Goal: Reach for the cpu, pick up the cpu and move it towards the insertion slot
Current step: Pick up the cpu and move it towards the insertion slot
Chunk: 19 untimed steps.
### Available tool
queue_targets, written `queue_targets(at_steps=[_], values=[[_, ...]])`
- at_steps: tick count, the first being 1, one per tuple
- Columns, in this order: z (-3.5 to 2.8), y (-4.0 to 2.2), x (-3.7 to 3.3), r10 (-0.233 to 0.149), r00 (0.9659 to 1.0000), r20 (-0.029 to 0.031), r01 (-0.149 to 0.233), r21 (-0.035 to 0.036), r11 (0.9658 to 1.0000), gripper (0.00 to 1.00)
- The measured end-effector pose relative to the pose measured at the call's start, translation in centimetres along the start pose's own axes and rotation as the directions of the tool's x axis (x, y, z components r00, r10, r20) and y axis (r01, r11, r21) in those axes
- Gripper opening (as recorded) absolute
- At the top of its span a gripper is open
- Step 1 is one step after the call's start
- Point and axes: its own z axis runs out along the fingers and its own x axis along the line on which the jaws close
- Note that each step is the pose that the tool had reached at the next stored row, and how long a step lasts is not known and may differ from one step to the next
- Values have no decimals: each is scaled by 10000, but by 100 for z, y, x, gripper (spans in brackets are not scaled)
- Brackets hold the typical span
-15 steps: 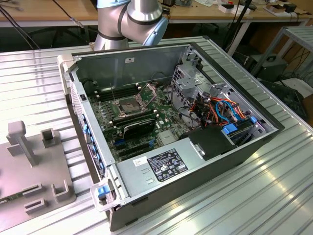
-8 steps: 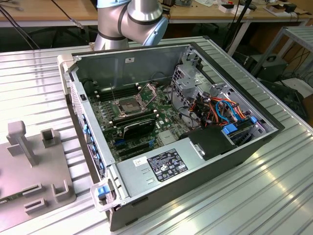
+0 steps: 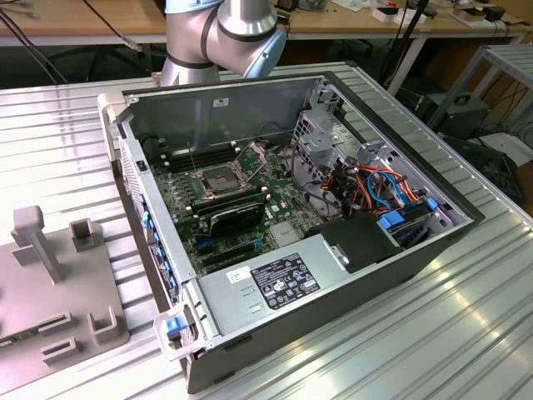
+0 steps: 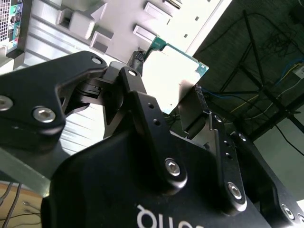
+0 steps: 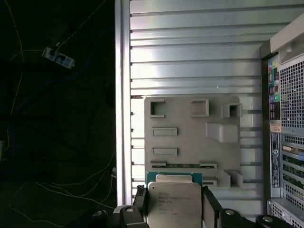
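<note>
In both wrist views my gripper (image 5: 174, 205) (image 4: 167, 80) is shut on the cpu (image 5: 173, 202) (image 4: 166, 71), a flat square chip with a silver metal face and a green rim. One black fingertip (image 5: 139, 197) presses each of two opposite edges. In the first wrist view the held cpu hangs high over one edge of the grey plastic fixture (image 5: 190, 137). The insertion slot (image 3: 218, 178), a dark square socket with its silver hinged plate raised, sits on the green motherboard (image 3: 225, 208) inside the open computer case (image 3: 291, 208) in the exterior view.
The grey fixture (image 3: 50, 292) with notches and posts lies on the ribbed metal table (image 3: 433, 333) at the exterior view's left of the case. The arm's base joint (image 3: 225, 33) stands behind the case. The case holds a drive cage (image 3: 321, 142), coloured cables (image 3: 375, 187) and a power supply (image 3: 275, 283).
</note>
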Motion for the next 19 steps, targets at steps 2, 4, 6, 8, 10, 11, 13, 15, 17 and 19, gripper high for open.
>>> queue_targets(at_steps=[2, 4, 6, 8, 10, 11, 13, 15, 17, 19], values=[[-1, 1, -20, 1, 10000, -1, -1, 0, 10000, 55], [-1, 1, -37, 1, 10000, 0, -1, 0, 10000, 55], [-2, 1, -58, 1, 10000, 0, -1, 0, 10000, 55], [-2, 2, -69, 3, 10000, -1, -3, 0, 10000, 55], [-3, 2, -84, 3, 10000, 0, -3, 0, 10000, 55], [-3, 2, -91, 2, 10000, -1, -2, 0, 10000, 55], [-3, 2, -97, 2, 10000, -1, -2, 1, 10000, 55], [-3, 1, -101, 2, 10000, 0, -2, 0, 10000, 55], [-3, 2, -109, 2, 10000, -1, -2, -1, 10000, 55], [-3, 2, -126, 2, 10000, 0, -2, 0, 10000, 55]])
